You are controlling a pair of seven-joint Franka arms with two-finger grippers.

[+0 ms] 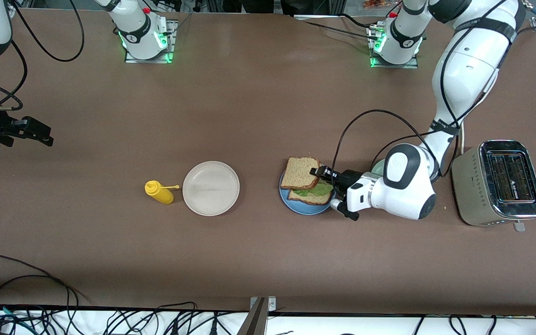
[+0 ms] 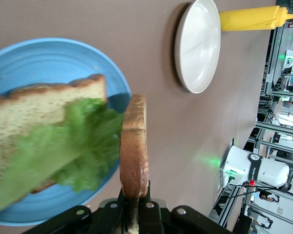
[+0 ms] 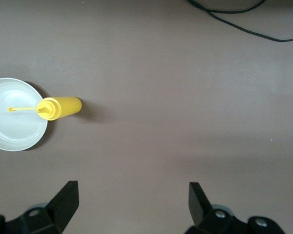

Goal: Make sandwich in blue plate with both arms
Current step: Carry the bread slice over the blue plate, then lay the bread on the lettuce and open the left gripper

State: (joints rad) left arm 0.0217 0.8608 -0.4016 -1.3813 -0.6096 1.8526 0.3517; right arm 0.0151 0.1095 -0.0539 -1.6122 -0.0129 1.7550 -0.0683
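Right end effector [image 1: 40,132]: fingers spread wide, grasping nothing; it waits in the air over bare worktop [image 1: 249,107] at the right arm's end.
Yellow squeeze bottle [image 1: 159,192]: stands upright, just beside the cream-white plate [image 1: 211,188], on the side toward the right arm's end.
Cream-white plate: nothing on it; well apart from the blue plate.
Blue plate [image 1: 306,207]: carries a bread slice [image 1: 318,197] with the lettuce leaf [image 1: 312,190] lying on it.
Top bread slice [image 1: 299,173]: tilted over the plate's edge away from the front camera, partly above the lettuce.
Left end effector [image 1: 320,171]: clenched on the top bread slice's crust edge, over the blue plate.
Toaster [image 1: 498,182]: at the left arm's end of the worktop.
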